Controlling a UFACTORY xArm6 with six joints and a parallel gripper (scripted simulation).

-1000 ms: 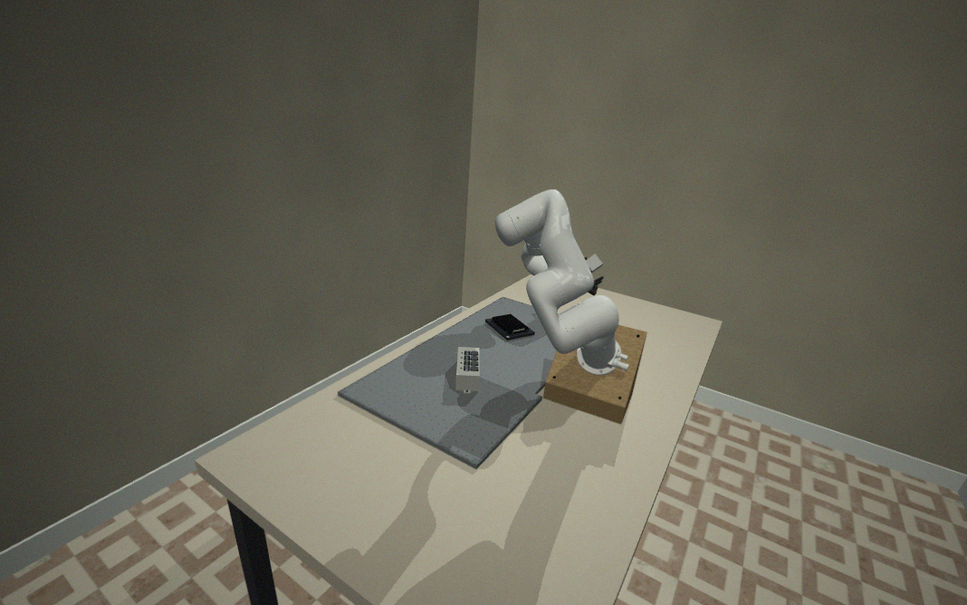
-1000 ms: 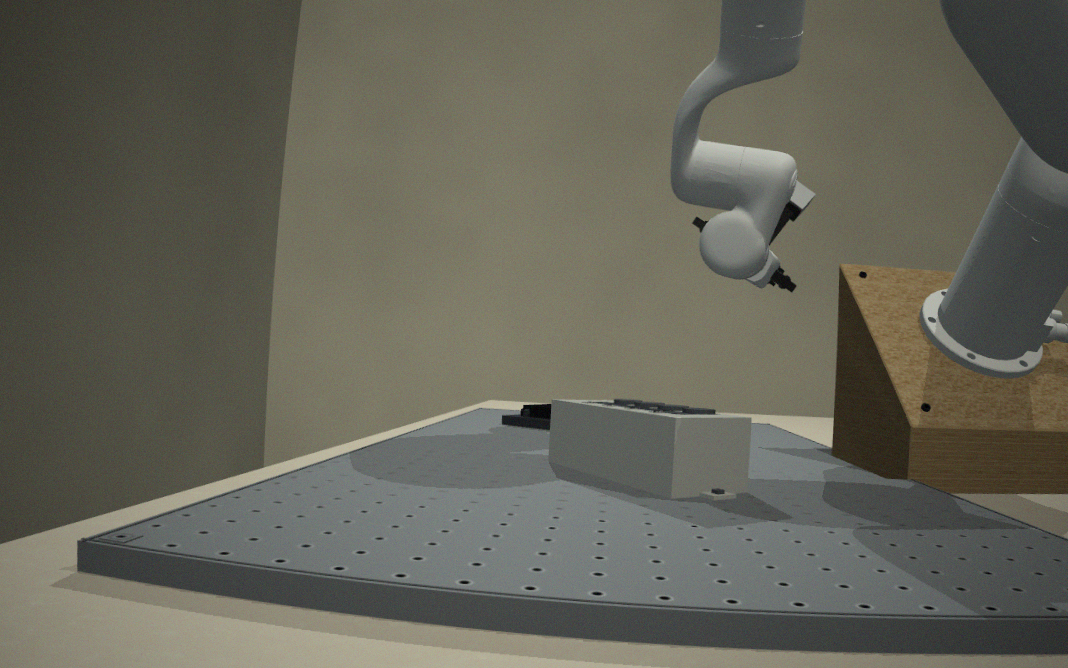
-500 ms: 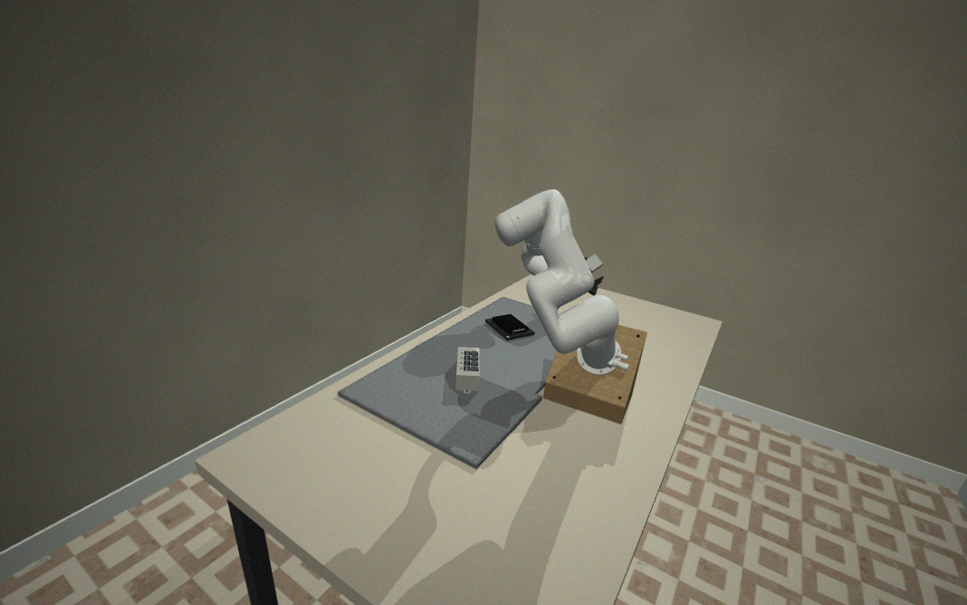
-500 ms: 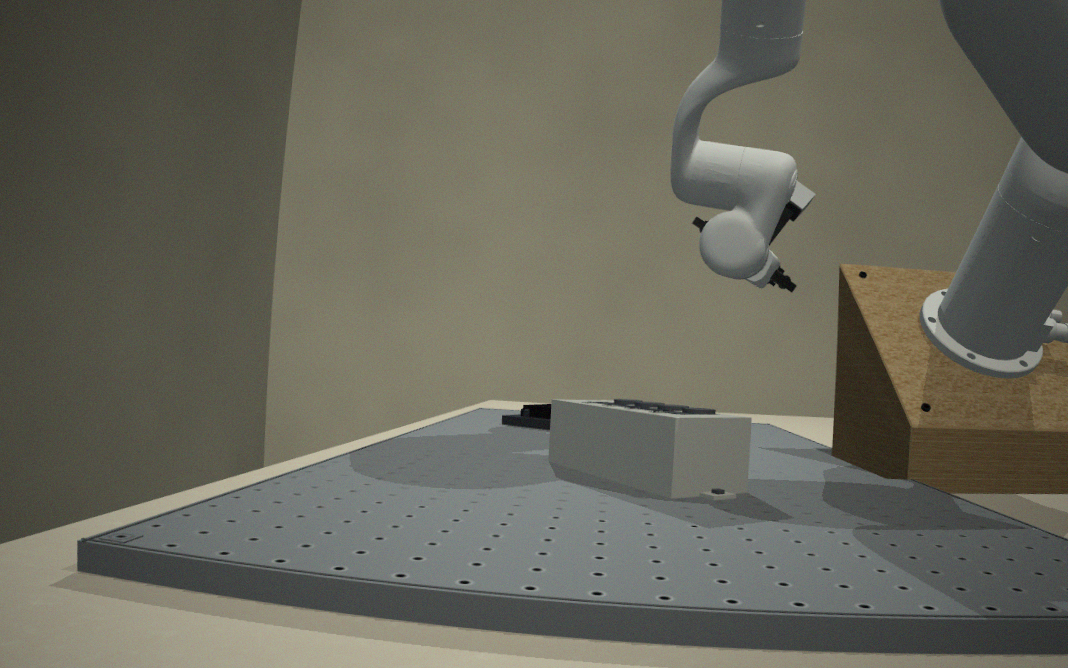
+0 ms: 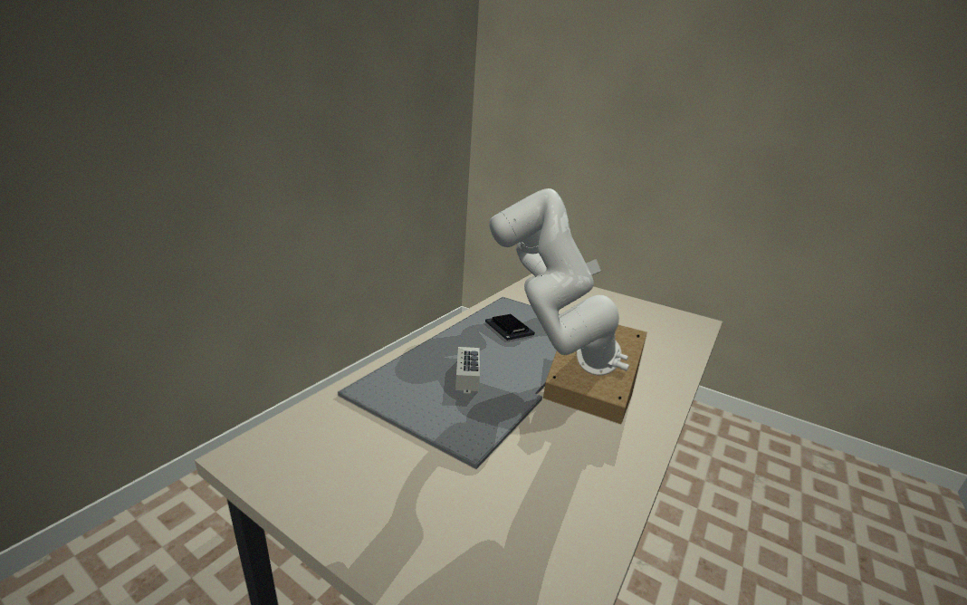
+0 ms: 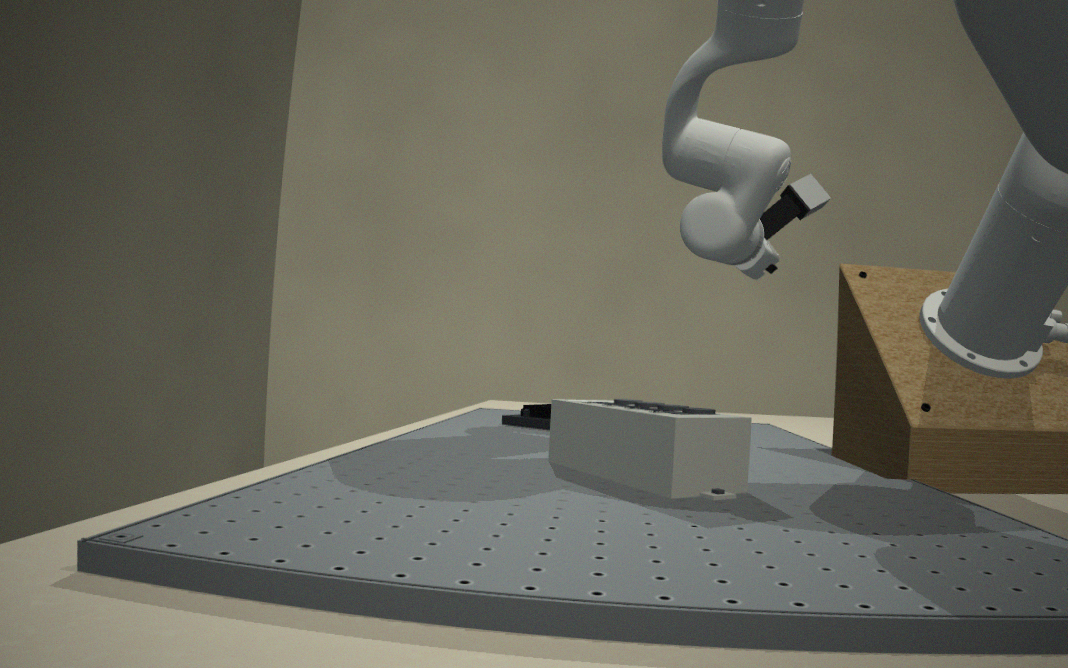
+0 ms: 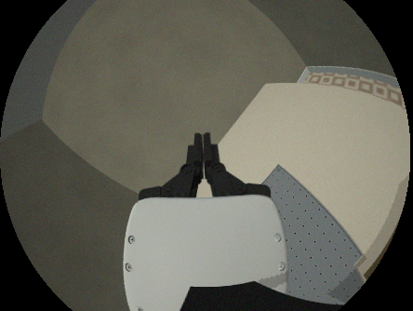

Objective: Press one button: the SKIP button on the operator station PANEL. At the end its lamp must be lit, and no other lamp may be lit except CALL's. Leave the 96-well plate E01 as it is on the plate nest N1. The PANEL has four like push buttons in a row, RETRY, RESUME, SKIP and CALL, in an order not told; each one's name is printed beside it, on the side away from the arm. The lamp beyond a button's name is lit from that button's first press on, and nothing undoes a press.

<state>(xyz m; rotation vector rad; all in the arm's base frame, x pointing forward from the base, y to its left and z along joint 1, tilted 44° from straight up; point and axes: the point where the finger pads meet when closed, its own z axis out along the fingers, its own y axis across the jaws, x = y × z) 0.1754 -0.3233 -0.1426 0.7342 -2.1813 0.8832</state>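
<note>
Claw: the gripper (image 7: 203, 146) is closed tight, with nothing in it.
PANEL (image 5: 468, 369): pale boxy block on the dotted grey mat (image 5: 399, 399).
Wrist view only: the black fingers touching.

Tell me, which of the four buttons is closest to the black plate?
The end button on the pale panel box, at the end facing the black plate; the other three sit farther along the row.
</note>
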